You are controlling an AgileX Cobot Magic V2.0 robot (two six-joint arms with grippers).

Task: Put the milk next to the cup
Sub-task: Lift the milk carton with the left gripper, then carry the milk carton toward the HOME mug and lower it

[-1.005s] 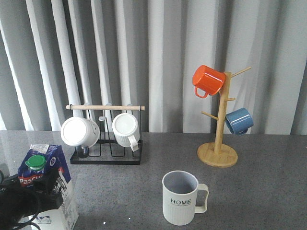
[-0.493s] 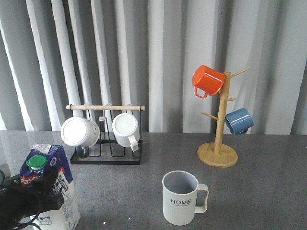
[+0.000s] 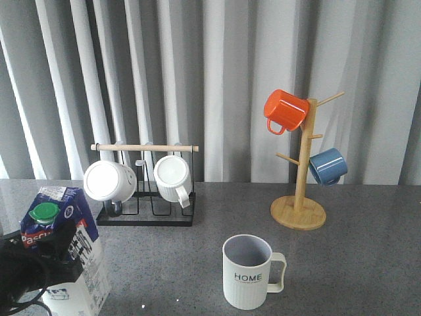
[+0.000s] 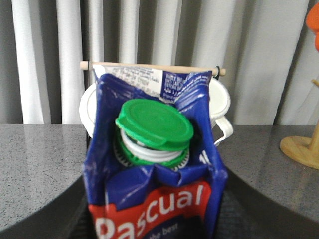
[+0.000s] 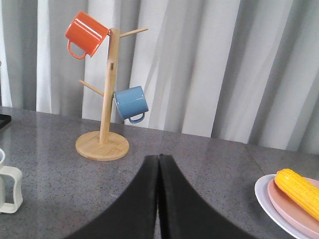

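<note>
On the grey speckled table [image 3: 368,263], the left gripper [image 3: 39,263] clamps the Pascual milk carton [image 3: 62,253], carrying it, likely rightward next toward the HOME mug [image 3: 248,271]; right gripper [image 5: 158,199] closed, empty.

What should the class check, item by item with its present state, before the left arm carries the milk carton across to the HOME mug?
1. Left pincer grips the milk: ok, it is shut on the carton.
2. Green cap closed: cannot tell, it looks tilted.
3. Cup upright, with bare table on its left: ok.
4. Mug rack out of the path: ok, it stands further back.
5. Right pincer out of the way: ok, shut and holding nothing.
</note>
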